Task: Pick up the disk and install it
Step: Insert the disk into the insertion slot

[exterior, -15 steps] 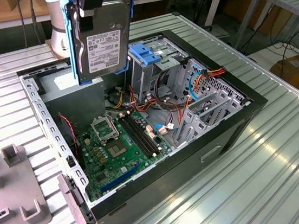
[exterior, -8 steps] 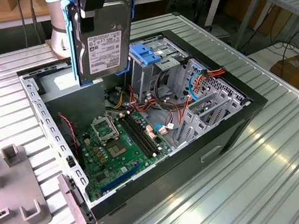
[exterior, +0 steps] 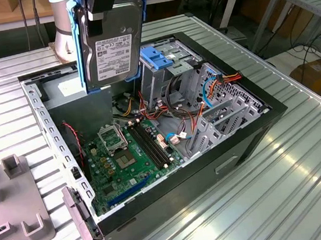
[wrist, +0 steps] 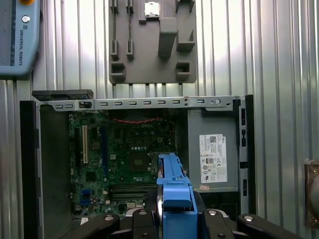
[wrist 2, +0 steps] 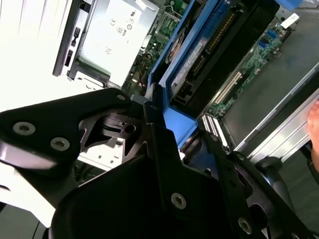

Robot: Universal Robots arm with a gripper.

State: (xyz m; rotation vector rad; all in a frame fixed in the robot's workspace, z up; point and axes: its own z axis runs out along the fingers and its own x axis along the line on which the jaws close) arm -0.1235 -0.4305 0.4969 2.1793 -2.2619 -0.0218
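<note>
Your jaws are clamped on the disk (exterior: 110, 47): it hangs upright from the gripper (exterior: 103, 7) above the open computer case (exterior: 250, 138), over the corner with the power supply (wrist: 213, 149).

- Open PC case (exterior: 214, 175) lying on its side on the ribbed metal table (exterior: 286, 192)
- Green motherboard (exterior: 124, 159) inside it
- Grey power supply box (wrist: 212, 149), white sticker
- Metal drive cage (exterior: 173, 77), blue latch (exterior: 155, 56) on top
- Grey fixture plate (exterior: 12, 220) just beside the case

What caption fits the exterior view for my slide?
The end effector holds the disk upright, label toward the camera, above the open computer case on the ribbed metal table.
</note>
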